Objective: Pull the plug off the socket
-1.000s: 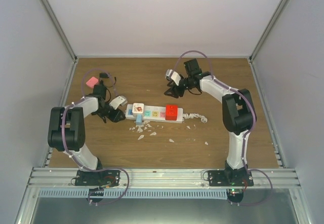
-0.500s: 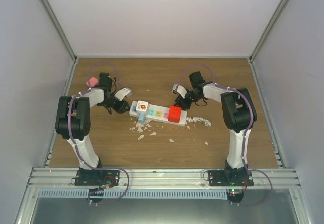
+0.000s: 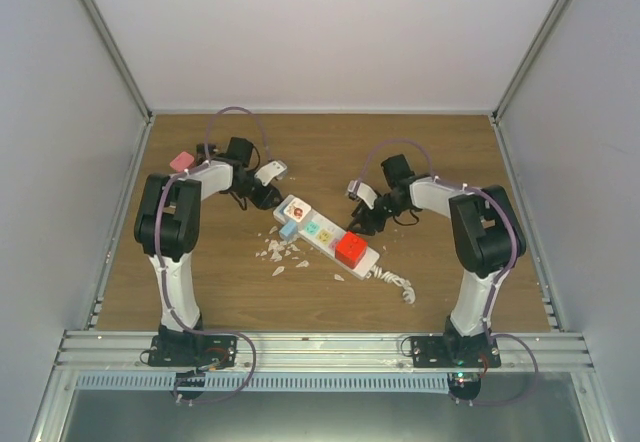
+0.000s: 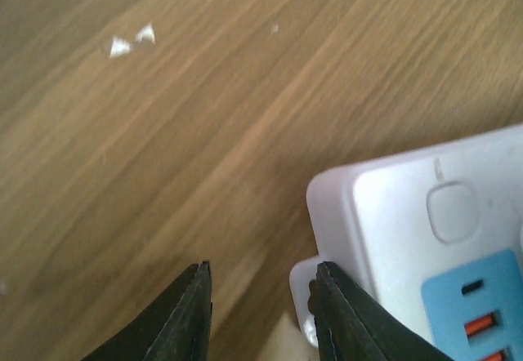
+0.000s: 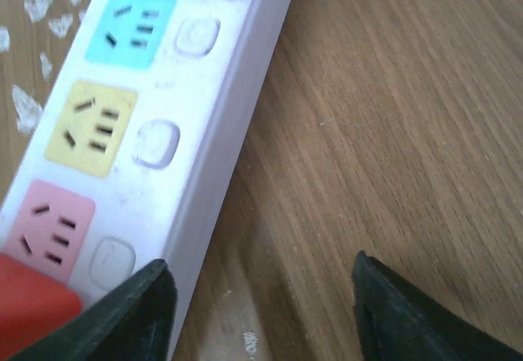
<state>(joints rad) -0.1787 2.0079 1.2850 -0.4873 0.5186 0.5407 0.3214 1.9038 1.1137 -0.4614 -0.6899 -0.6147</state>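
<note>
- What differs from 1 second ago?
- The power strip (image 3: 327, 236) lay straight across the table; it now slants from 10 o'clock to 4 o'clock. Its coiled cord (image 3: 395, 282) has swung toward the near edge. Both arms have closed in on it.
- And the setting?
- A wood-grain table (image 3: 440, 152) with pale walls on 3 sides. White shards (image 3: 280, 252) lie at the strip's 7 o'clock and a pink block (image 3: 181, 161) sits far left.
- What's plugged in?
- 3 plugs: a white picture plug (image 3: 295, 209), a blue plug (image 3: 288, 230) and a red plug (image 3: 350, 249).
- The arms?
- The left gripper (image 4: 261, 312) reaches low to the strip's 10 o'clock end. Its fingers are narrowly parted and hold nothing. The right gripper (image 5: 261, 312) gapes wide and empty, with 1 finger (image 5: 122, 312) against the strip's side.
</note>
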